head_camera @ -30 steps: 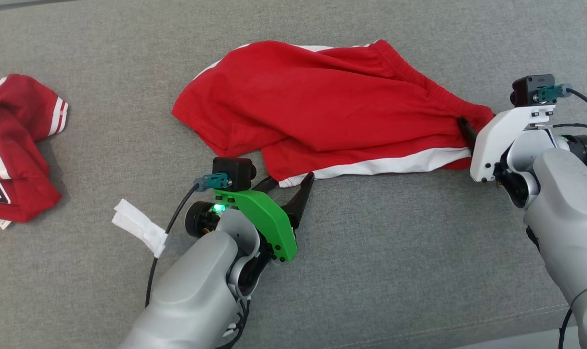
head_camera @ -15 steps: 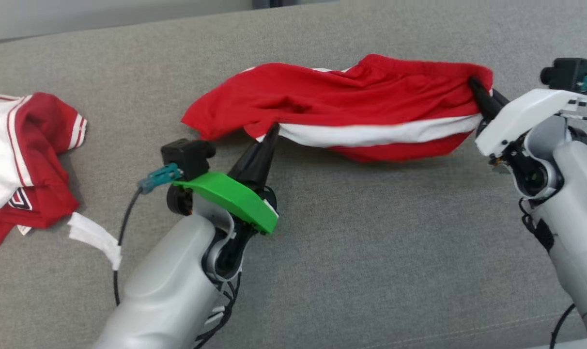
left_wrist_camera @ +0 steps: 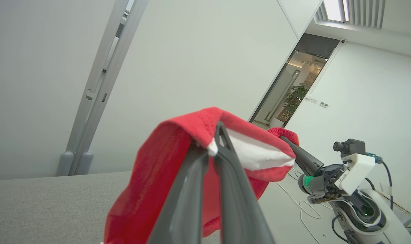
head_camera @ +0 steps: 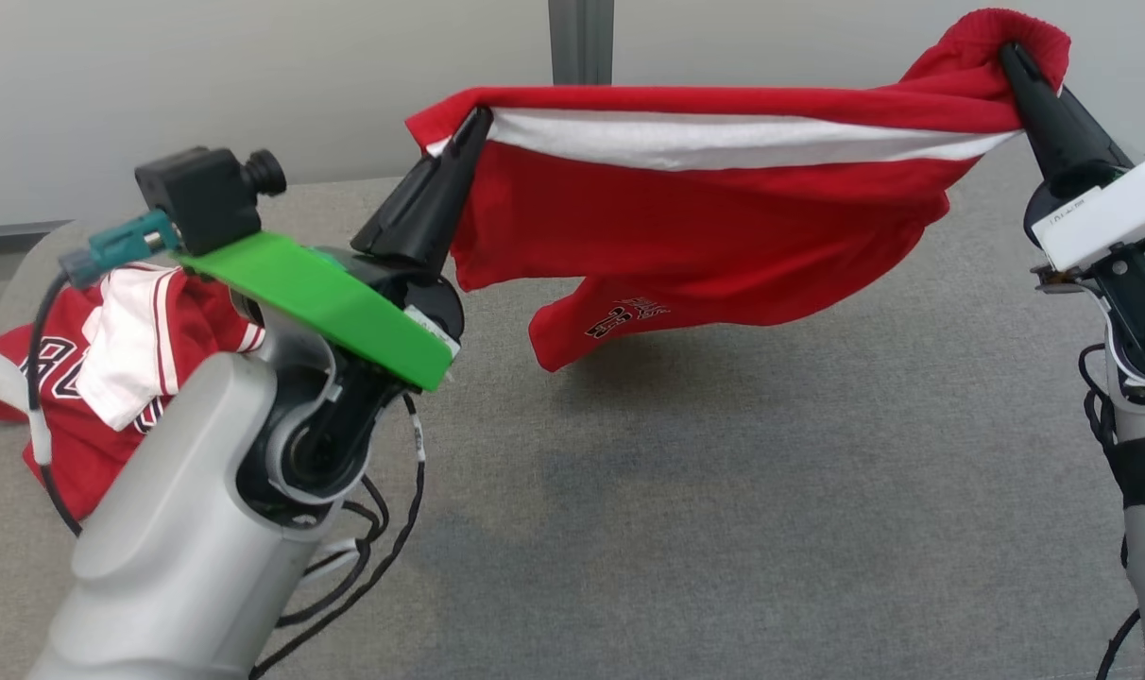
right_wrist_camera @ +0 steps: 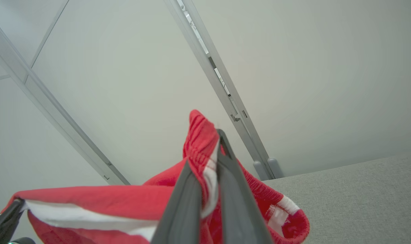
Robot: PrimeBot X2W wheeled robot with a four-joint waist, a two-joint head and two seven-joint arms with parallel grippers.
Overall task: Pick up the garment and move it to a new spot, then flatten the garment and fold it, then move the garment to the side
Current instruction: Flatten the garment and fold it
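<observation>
- Left gripper (head_camera: 474, 121): clamped shut on a hem corner of the red shorts (head_camera: 705, 217), raised above the grey fabric surface (head_camera: 724, 491).
- Right gripper (head_camera: 1010, 52): pinched closed on the elastic waistband, about equally high above that surface.
- Shorts: stretched between the 2 grippers, white stripe uppermost, hanging over the surface.
- Red-and-white jersey (head_camera: 81, 406): crumpled at the surface's left edge.

Nothing fully readable. Shorts (head_camera: 705, 236): small dark print near the low hem, too blurred to read. Jersey (head_camera: 91, 378), left of shorts: part of large dark letters or numbers, partly hidden, unreadable.
</observation>
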